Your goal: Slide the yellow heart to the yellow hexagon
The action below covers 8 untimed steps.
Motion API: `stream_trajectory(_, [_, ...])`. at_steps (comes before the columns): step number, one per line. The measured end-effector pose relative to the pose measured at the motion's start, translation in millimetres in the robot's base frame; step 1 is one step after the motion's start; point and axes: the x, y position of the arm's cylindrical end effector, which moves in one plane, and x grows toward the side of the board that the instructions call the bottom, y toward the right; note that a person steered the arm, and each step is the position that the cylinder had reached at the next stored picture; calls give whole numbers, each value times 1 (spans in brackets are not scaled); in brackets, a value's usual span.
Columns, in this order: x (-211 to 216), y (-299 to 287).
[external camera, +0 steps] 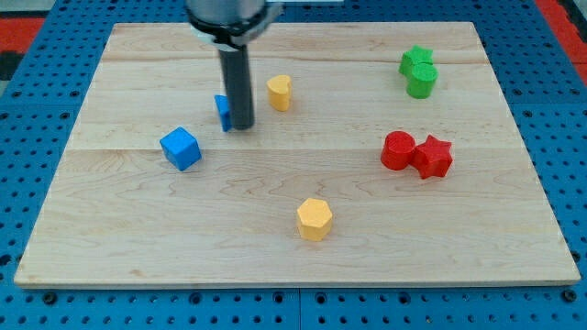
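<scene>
The yellow heart (pixel 280 93) lies on the wooden board (pixel 183 220) above the middle. The yellow hexagon (pixel 315 219) lies toward the view's bottom, a little right of the heart and well apart from it. My tip (pixel 241 125) stands just left of and slightly below the heart, with a small gap between them. A blue block (pixel 222 112) sits right behind the rod on its left side, mostly hidden, so its shape is unclear.
A blue cube (pixel 181 148) lies left of my tip. A red cylinder (pixel 398 150) and a red star (pixel 434 156) touch at the right. A green star (pixel 415 60) and a green cylinder (pixel 422 81) touch at the top right.
</scene>
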Motion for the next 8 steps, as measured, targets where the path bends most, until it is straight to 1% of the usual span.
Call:
stream_trajectory(2, [-85, -15])
stream_trajectory(3, [-91, 8])
stream_trajectory(4, [-77, 25])
stream_trajectory(6, [-73, 70])
stream_trajectory(8, [-32, 84])
